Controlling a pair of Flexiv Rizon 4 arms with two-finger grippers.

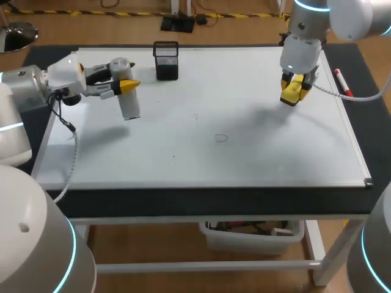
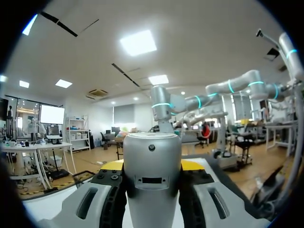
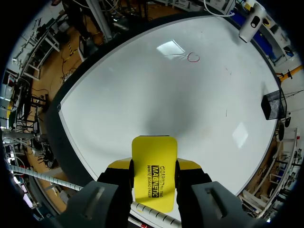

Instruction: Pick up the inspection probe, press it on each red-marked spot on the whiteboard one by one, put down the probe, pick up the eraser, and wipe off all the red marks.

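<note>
**Probe (image 1: 129, 105) and eraser (image 1: 293, 91) both gripped over the whiteboard (image 1: 201, 159)**

Your left claw (image 1: 125, 85) is clenched on the probe, a silver cylinder. The left wrist view shows a yellow-tipped finger on each side of its body (image 2: 152, 185). In the head view the probe hangs below the claw, over the whiteboard's left part, near the black mesh cup (image 1: 166, 61) standing at the far edge.

Your right claw (image 1: 294, 85) is grasping the yellow eraser. In the right wrist view the eraser (image 3: 153, 173) sits flat between the two fingers, touched from both sides. It is held above the whiteboard's far right area, and its shadow falls on the whiteboard apart from it.

One small red ring (image 1: 221, 138) shows on the whiteboard, near the middle and a little toward your right arm. It is well apart from both claws. The right wrist view shows it too (image 3: 193, 57), far ahead of the eraser.

A red marker (image 1: 342, 82) lies on the dark desk (image 1: 183, 201), just beside the whiteboard's right edge.
</note>
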